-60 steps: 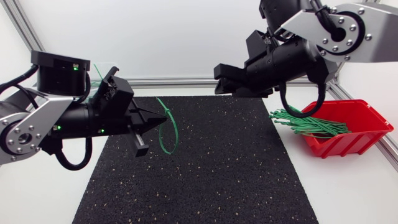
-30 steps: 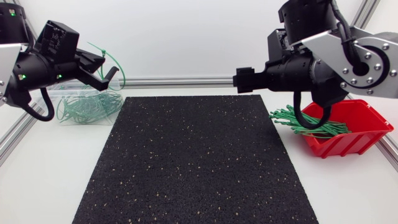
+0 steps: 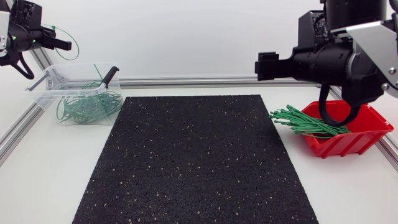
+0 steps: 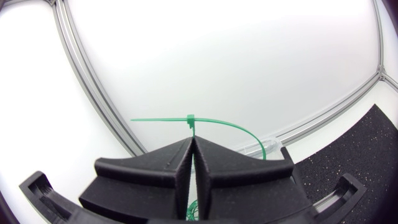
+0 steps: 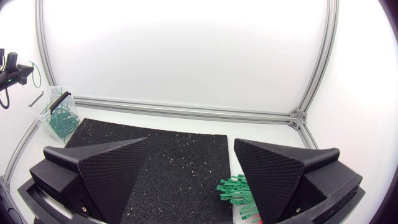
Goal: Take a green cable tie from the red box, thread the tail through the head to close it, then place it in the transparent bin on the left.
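Pinching a thin green cable tie point(image 4: 217, 123), looped and with its small square head just ahead of the fingertips, the left gripper point(image 4: 193, 142) is clamping shut on it above the transparent bin point(image 3: 43, 87), past its outer far corner. Compared with half a second ago, it is holding the tie higher and farther outward from the bin. The right gripper point(image 5: 191, 143), well apart from the bin, is gaping wide, holding nothing.

Light bright, even, diffuse; faint soft shadow beneath the red box point(image 3: 348, 140); frame rails point(image 5: 186, 112) behind it bowed in wrist views.
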Robot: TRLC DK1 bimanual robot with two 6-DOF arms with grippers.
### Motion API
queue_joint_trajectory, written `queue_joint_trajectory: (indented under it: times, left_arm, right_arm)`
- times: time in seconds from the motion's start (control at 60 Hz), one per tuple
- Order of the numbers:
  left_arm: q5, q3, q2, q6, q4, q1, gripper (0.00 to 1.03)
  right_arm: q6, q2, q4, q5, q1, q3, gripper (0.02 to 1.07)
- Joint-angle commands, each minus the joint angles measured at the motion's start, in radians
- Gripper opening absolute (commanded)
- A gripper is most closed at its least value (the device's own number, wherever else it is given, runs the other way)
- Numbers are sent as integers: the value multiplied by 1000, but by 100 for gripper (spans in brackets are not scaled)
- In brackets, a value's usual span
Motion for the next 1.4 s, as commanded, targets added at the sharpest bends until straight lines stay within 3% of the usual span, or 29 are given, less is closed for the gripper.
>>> queue_joint_trajectory:
  times: [0.0, 0.117, 0.35, 0.45, 0.467, 0.483, 0.517, 0.533, 0.767, 0.933, 1.083, 1.217, 1.383]
  left_arm:
    - [-28, 143, 109, -13, -96, 20, 4]
    - [-32, 353, 241, -36, -352, 31, 3]
    - [-40, 542, 335, -71, -542, 34, 4]
    - [-67, 548, 339, -69, -577, 26, 28]
    - [-67, 551, 339, -71, -605, 23, 52]
    - [-69, 551, 339, -71, -610, 23, 57]
    - [-72, 551, 336, -71, -630, 20, 100]
    - [-74, 549, 336, -71, -633, 20, 103]
    - [-120, 588, 333, -97, -723, 12, 100]
    - [-120, 645, 324, -149, -857, 2, 100]
    - [-63, 611, 244, -255, -929, -12, 100]
    - [18, 500, 154, -264, -913, -26, 100]
    - [18, 232, -34, -290, -689, -75, 100]
  right_arm:
    - [-18, -20, 2, 13, -7, -35, 102]
    - [-18, -38, 1, 14, -5, -52, 102]
    - [-18, -65, -8, 14, -4, -61, 102]
    - [-18, -74, -18, 14, -2, -59, 102]
    - [-18, -78, -19, 14, -2, -61, 102]
    - [-18, -80, -19, 14, -2, -61, 102]
    - [-18, -81, -19, 14, -2, -63, 102]
    - [-18, -83, -19, 14, -2, -63, 102]
    - [-19, -104, -33, 14, -2, -69, 102]
    - [-30, -123, -47, 14, -10, -64, 102]
    - [-59, -154, -51, 14, -41, -64, 102]
    - [-81, -177, -53, 14, -70, -72, 102]
    - [-104, -209, -38, -15, -147, -109, 102]
